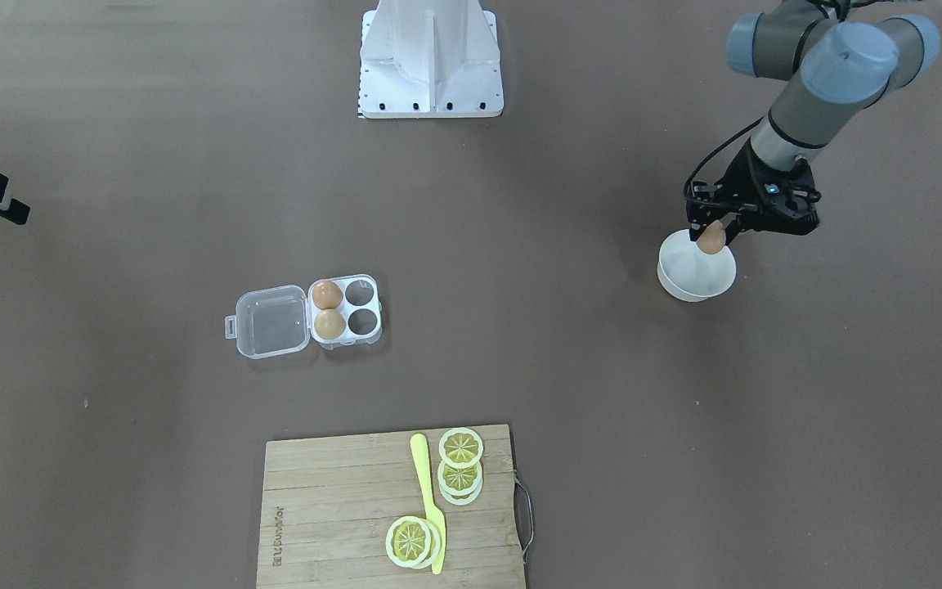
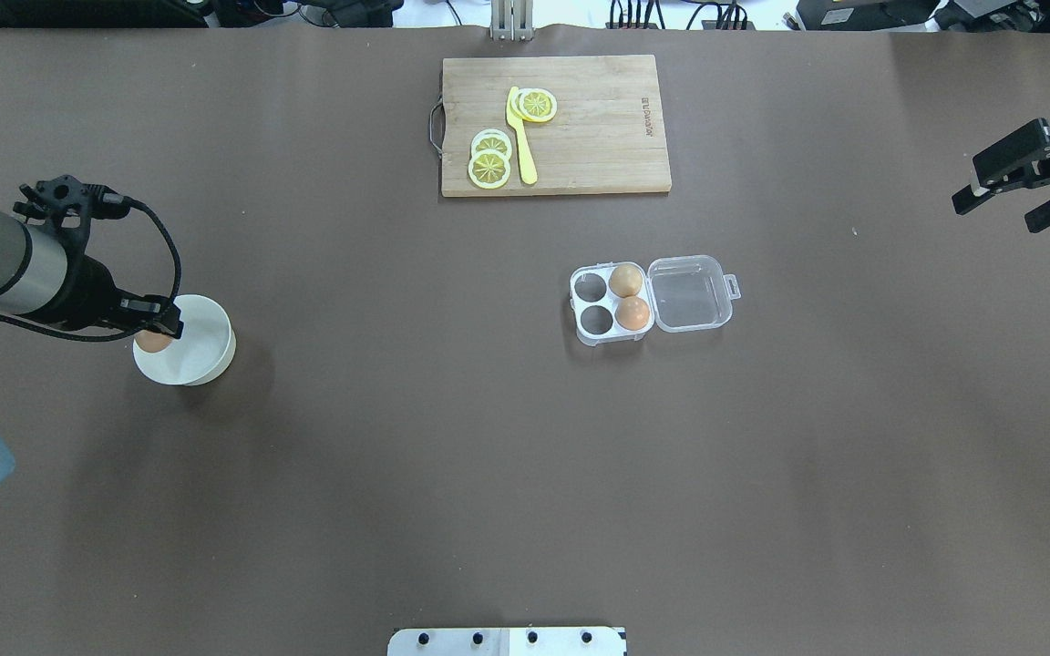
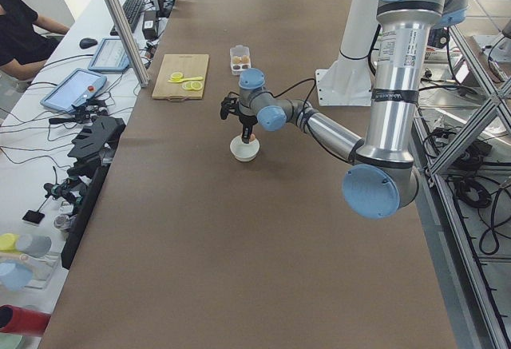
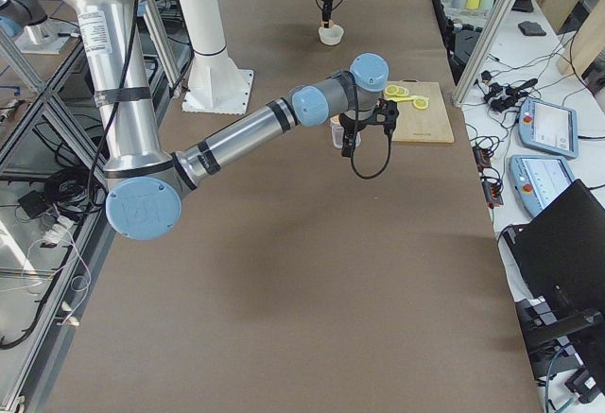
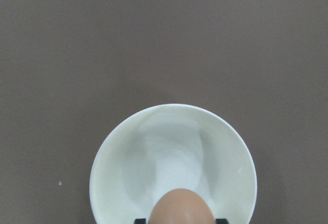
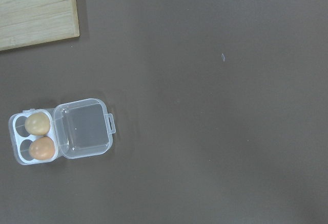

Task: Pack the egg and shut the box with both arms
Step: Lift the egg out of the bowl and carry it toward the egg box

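- Left gripper [image 1: 711, 232] – fingers [image 1: 735, 226] clenched on the egg [image 5: 183, 207], an orange-brown one, pinched from both sides.
- The egg hangs over the white bowl [image 1: 684, 276], above the part of the rim nearest the wrist camera. It looks clear of the bowl.
- The bowl sits on the bench [image 2: 397, 437], far out on the robot's left and well apart from everything else.
- Right gripper [image 2: 999, 210] – fingers spread and released, nothing in them. It hovers at the bench's far right edge, well away from the box.
- The box [image 1: 344, 307] sits near mid-bench on the robot's right half. Its lid [image 2: 687, 293] is flipped fully open and lies flat beside the cells, with the latch tab [image 2: 733, 286] pointing toward the right arm's side.
- Two eggs are already in the box, both in the cells next to the hinge: a paler tan egg [image 2: 626, 279] and another orange-brown egg [image 2: 633, 313].
- A wooden cutting board [image 2: 598, 137] lies at the far side of the bench, well apart from the box. On it are lemon slices [image 2: 489, 167] and a yellow knife [image 2: 519, 137].
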